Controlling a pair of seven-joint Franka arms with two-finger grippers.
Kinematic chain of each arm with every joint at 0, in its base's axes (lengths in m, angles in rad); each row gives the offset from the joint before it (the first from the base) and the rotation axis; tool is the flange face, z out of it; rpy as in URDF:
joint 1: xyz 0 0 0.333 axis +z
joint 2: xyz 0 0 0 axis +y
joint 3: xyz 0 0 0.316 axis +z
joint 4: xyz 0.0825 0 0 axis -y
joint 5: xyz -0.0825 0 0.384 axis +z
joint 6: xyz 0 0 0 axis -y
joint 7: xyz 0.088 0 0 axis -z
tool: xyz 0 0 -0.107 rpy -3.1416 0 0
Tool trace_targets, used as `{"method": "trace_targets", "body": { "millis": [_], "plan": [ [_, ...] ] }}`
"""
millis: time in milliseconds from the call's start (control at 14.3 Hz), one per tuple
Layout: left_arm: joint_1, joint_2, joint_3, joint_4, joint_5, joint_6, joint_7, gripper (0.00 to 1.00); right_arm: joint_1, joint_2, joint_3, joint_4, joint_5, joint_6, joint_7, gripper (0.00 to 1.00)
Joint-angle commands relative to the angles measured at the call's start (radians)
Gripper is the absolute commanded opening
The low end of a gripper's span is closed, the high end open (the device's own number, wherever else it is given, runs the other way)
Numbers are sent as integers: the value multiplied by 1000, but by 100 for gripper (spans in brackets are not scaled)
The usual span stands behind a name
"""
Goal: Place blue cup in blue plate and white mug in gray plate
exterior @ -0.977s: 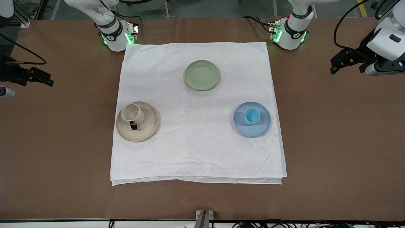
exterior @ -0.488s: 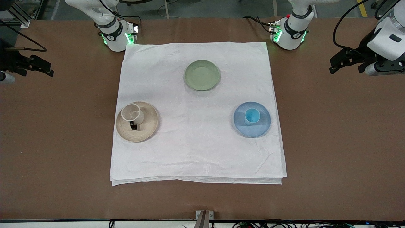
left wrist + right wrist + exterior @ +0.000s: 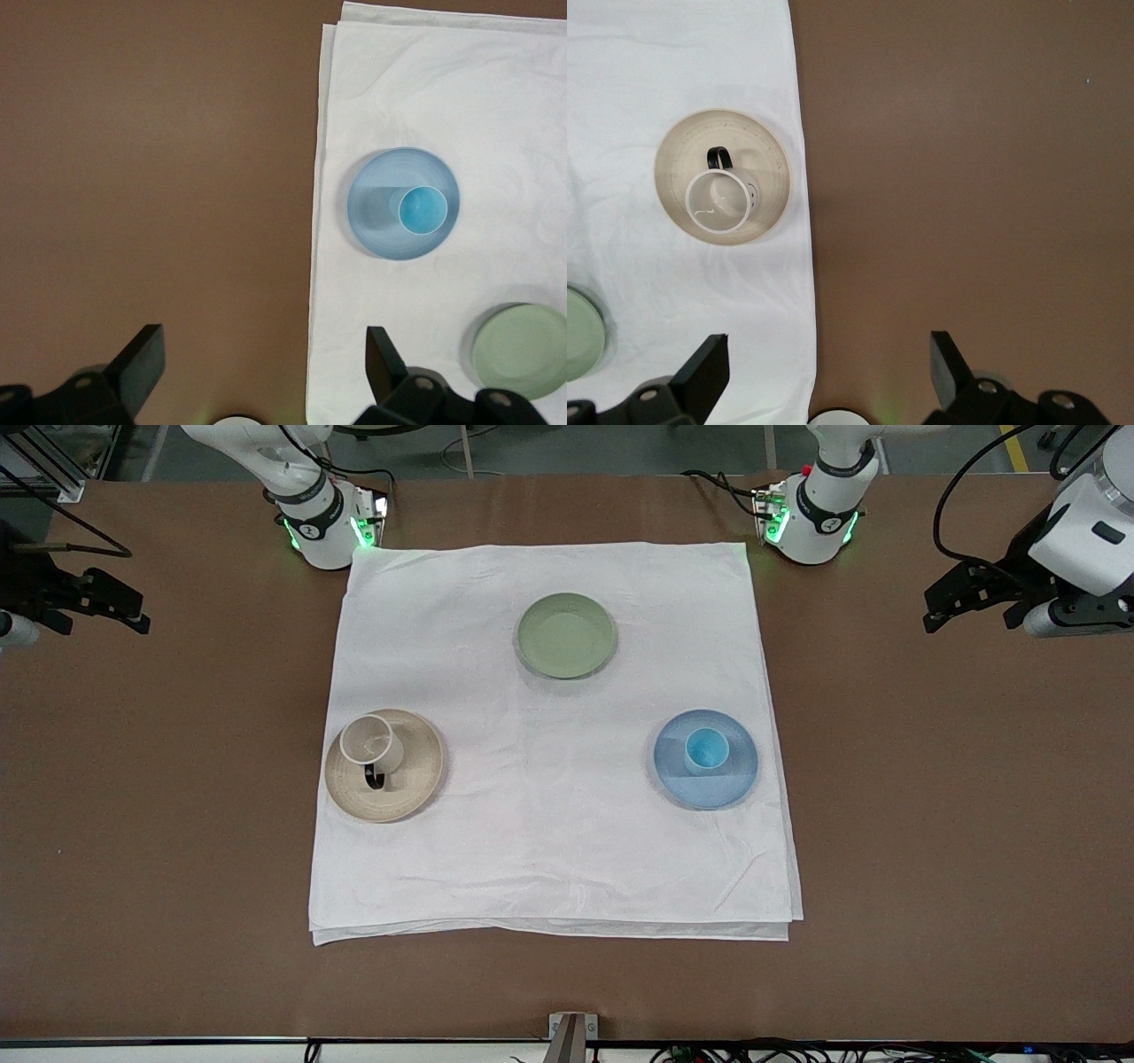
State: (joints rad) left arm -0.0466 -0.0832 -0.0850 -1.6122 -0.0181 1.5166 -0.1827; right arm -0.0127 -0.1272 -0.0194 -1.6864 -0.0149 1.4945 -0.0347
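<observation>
White cloth (image 3: 549,735) spread flat over the middle of the brown table (image 3: 930,824), doubled edge showing along the side nearest the front camera.

Blue cup (image 3: 706,749) stands upright in the blue plate (image 3: 722,784), mouth up, a little off centre toward the robots' bases. Plate sits on the cloth near its edge at the left arm's end. Left wrist view shows the same pair: cup (image 3: 422,210) inside plate (image 3: 376,230), plate wholly on the cloth.

White mug (image 3: 372,746) stands upright in the gray plate (image 3: 403,788), which reads sandy beige with faint rings. Black handle points toward the front camera. Plate on the cloth at the right arm's end, close to the cloth's edge. Right wrist view confirms: mug (image 3: 719,206) in plate (image 3: 766,159).

Pale green plate (image 3: 566,636) on the cloth between the two bases, farther from the front camera than both other plates, well apart from them. Nothing in it.

Left gripper (image 3: 952,602) hangs over bare table past the cloth at the left arm's end; fingers (image 3: 142,363) spread wide, holding nothing. Right gripper (image 3: 111,607) hangs over bare table at the right arm's end; fingers (image 3: 704,367) likewise spread wide, empty.

Green lights glow on both arm bases. No brand, label or writing is legible on anything.
</observation>
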Motion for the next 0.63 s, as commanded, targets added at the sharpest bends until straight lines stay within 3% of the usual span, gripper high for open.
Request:
{"method": "trace_targets", "body": {
  "millis": [0,279,558],
  "plan": [
    [8,25,-2,49,-17,-9,9,100,-6,-19,1,16,1,-37,-4,100],
    [10,25,-1,49,-14,-9,11,100,-4,-17,-4,73,6,-92,-5,100],
    [8,25,-1,51,-13,-9,11,100,0,-15,-27,74,85,-82,-10,100]
  ]
}}
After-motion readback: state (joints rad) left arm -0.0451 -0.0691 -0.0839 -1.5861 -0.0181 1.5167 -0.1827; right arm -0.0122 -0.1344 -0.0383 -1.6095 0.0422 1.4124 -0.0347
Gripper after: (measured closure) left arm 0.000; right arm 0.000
